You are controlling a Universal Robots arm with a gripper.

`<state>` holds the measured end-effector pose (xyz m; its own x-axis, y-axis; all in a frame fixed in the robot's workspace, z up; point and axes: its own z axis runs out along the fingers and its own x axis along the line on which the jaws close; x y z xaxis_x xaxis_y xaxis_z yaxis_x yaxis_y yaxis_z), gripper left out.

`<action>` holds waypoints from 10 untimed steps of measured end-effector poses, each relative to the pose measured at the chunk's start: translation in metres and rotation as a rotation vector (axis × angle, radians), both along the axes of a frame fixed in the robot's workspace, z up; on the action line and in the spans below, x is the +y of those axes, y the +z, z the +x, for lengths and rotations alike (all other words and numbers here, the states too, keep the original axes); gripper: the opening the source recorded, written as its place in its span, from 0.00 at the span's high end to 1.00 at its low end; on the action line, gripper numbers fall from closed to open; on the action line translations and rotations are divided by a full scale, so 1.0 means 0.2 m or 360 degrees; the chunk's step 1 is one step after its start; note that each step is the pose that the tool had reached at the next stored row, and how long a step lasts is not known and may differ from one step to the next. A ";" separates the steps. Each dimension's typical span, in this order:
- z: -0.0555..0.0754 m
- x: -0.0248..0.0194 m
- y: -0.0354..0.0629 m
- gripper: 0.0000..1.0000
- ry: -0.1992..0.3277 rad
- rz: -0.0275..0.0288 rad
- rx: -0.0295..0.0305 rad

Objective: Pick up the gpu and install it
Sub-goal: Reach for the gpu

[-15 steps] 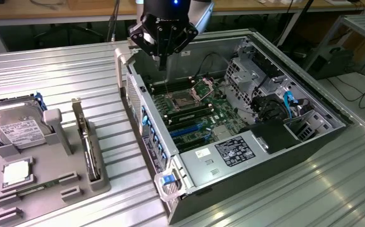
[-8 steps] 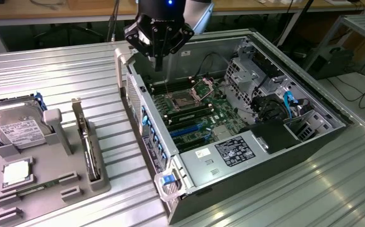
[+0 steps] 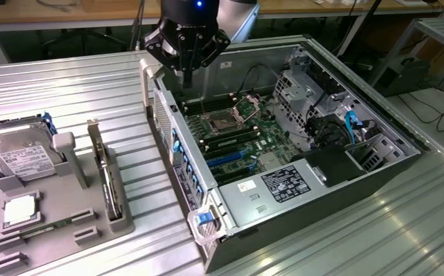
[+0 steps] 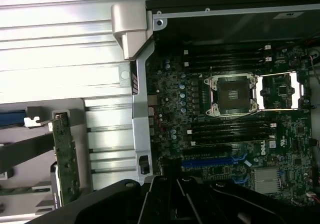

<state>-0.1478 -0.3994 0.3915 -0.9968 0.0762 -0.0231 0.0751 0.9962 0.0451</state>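
Exterior view: tool (image 3: pixel 187 73) (clenched, empty) above the case (image 3: pixel 314 230), gpu (image 3: pixel 105 175) well apart

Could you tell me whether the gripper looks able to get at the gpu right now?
Probably yes: the gpu stands on edge in the grey holder, top edge bare, nothing over it. The gripper hangs shut and empty above the computer case.
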 end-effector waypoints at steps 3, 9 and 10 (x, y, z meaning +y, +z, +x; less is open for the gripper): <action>-0.01 0.000 -0.002 0.89 0.0000 0.00001 0.00007; -0.03 0.000 -0.005 0.89 0.0000 0.00000 0.00022; -0.04 0.000 -0.006 0.89 0.0000 -0.00001 0.00024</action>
